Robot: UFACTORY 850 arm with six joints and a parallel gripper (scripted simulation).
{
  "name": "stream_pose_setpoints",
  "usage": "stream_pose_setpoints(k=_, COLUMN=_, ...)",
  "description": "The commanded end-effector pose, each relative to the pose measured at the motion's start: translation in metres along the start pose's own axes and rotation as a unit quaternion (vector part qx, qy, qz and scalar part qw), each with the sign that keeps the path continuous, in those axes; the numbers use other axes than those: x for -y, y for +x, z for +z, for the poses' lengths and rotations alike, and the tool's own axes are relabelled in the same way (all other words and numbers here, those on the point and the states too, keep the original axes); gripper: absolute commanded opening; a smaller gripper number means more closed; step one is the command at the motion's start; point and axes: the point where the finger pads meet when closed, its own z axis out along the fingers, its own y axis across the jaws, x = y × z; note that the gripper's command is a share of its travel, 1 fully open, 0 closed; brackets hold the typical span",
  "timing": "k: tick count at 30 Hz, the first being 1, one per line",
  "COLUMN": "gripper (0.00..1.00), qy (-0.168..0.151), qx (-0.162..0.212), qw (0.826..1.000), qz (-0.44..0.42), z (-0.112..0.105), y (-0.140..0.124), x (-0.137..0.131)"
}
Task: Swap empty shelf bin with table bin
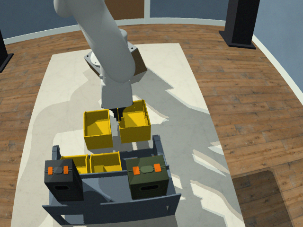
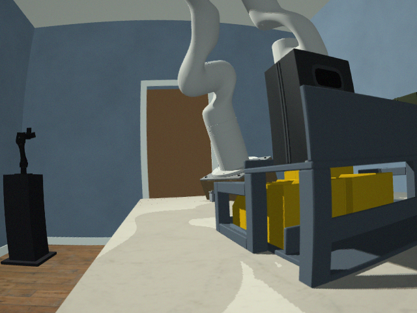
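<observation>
Two yellow bins sit out in front of the shelf (image 1: 156, 144), and the right-hand bin (image 1: 137, 133) is the one in hand. The gripper (image 1: 118, 117) comes down from above and is closed on the thin left side wall of that bin, near its far end. The bin looks a little lifted, with its near wall close to the shelf's right post. The left-hand bin (image 1: 97, 140) stands on the table (image 1: 171, 73) just beside it, apart from the fingers. I cannot make out parts in either bin, so which one is the empty one is not certain.

The right-hand place on the shelf is open, while two more yellow bins (image 1: 79, 163) (image 1: 107, 161) fill the left and middle places.

My judgement is that this step is carrying the held bin away from the shelf to a free spot on the table. The grip is on one wall and off centre, so the bin may sag or swing. Keep it level and move slowly so nothing spills. Carry it clear of the shelf, then lower it onto free table top. Keep away from the right post and the neighbouring bin. Open the fingers only once the bin rests flat.

A black case (image 1: 61, 180) and a green case (image 1: 147, 180) stand on the upper board, each with two orange latches. From the side view the gripper is hidden behind the shelf.

No brand, label or writing can be read on anything.
</observation>
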Motion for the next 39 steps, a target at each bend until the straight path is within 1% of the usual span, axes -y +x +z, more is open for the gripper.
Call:
stream_pose_setpoints(k=1, gripper=0.00, qy=0.001, qx=-0.003, qw=1.000, qz=-0.001, z=-0.011, y=-0.001, x=0.000)
stream_pose_setpoints(k=7, gripper=0.00, qy=0.001, qx=-0.003, qw=1.000, qz=-0.001, z=-0.023, y=-0.001, x=0.000)
stream_pose_setpoints(k=13, gripper=0.00, qy=0.001, qx=-0.003, qw=1.000, qz=-0.001, z=-0.029, y=-0.001, x=0.000)
stream_pose_setpoints(k=34, gripper=0.00, qy=0.001, qx=-0.003, qw=1.000, qz=-0.001, z=-0.030, y=-0.001, x=0.000)
stream_pose_setpoints(k=39, gripper=0.00, qy=0.001, qx=-0.003, qw=1.000, qz=-0.001, z=-0.030, y=0.000, x=0.007)
